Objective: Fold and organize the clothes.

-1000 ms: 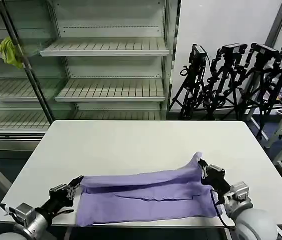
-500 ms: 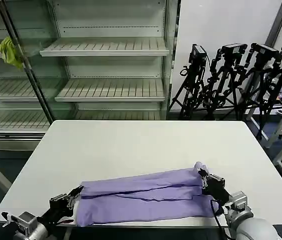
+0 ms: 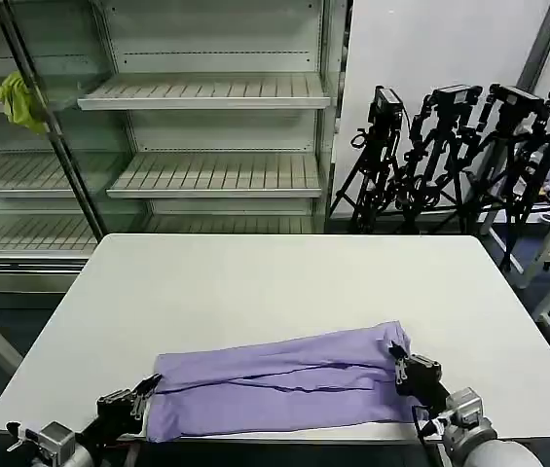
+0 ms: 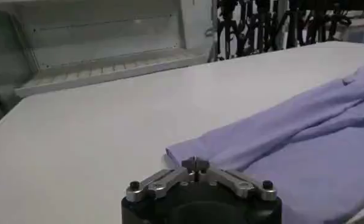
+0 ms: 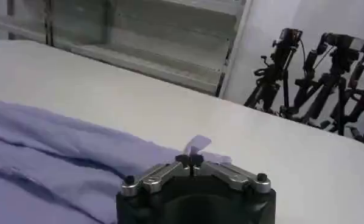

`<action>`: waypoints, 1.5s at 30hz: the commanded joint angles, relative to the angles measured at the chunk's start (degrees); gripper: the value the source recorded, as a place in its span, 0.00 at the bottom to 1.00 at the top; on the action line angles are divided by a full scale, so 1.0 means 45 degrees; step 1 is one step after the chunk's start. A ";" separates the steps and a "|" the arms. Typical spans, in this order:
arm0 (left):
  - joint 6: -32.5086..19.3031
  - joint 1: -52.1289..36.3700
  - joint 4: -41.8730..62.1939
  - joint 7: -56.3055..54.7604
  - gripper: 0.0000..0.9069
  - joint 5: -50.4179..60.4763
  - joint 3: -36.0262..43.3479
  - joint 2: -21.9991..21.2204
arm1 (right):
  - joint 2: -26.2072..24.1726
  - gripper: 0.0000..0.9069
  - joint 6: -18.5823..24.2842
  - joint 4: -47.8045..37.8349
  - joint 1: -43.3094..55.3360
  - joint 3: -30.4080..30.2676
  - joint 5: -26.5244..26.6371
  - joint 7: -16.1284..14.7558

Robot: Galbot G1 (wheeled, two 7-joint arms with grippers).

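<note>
At the near edge of the worktop (image 3: 255,277) I have the left gripper (image 3: 140,392) pinched on one end of the lavender T-shirt (image 3: 279,381) and the right gripper (image 3: 403,367) clamped on the other end, fingers together over a fold of cloth in both wrist views. The shirt lies as a long folded band along that edge; holding both ends, I judge, keeps the fold taut and straight. Beyond stand empty shelves (image 3: 206,92) and a row of tripods (image 3: 459,156), well apart.
</note>
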 commanded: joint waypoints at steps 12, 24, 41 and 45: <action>-0.0258 -0.0409 0.0327 -0.0256 1.00 0.0465 -0.0139 -0.0119 | 0.0426 1.00 0.0369 -0.0043 -0.0853 0.0874 -0.1359 0.0351; -0.0749 -0.0751 0.0306 -0.0857 1.00 0.0426 -0.0817 -0.0591 | 0.1301 1.00 0.0676 0.0793 -0.0466 0.2506 -0.0419 0.0872; 0.1200 -0.0974 0.0097 -0.2595 1.00 -0.2336 0.0201 -0.1451 | 0.3451 1.00 -0.0809 0.2318 0.0670 0.2663 0.0287 0.2165; 0.1511 -0.0827 -0.0278 -0.2798 1.00 -0.2852 0.0280 -0.1743 | 0.3632 1.00 -0.0937 0.2329 0.0753 0.2586 0.0276 0.2185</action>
